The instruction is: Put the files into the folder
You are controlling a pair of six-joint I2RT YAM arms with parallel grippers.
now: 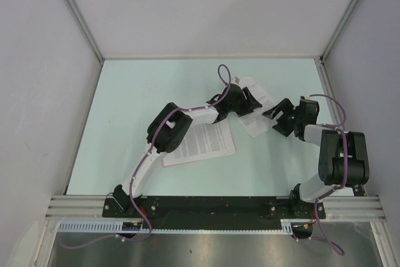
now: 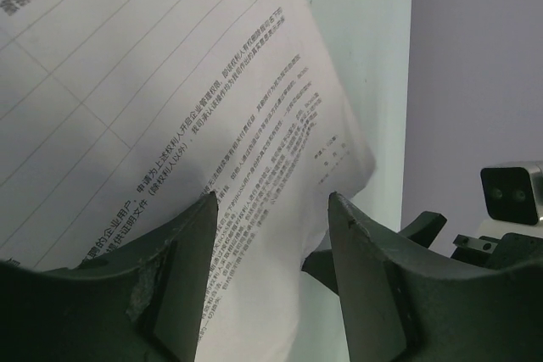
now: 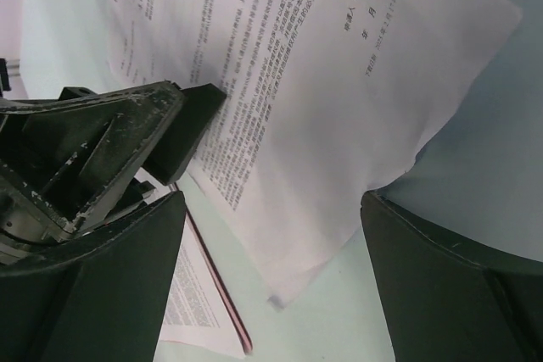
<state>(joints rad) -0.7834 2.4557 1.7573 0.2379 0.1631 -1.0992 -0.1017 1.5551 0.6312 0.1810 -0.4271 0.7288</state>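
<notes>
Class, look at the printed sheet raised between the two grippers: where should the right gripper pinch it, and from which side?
Probably the free corner of the sheet nearest the right gripper, approached edge-on from that side: the corner seems lifted off the table, leaving room for a finger beneath, and lies between the open jaws.

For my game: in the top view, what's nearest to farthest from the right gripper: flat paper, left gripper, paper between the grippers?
1. Paper between the grippers: right beside.
2. Left gripper: just beyond.
3. Flat paper: lower left.
</notes>
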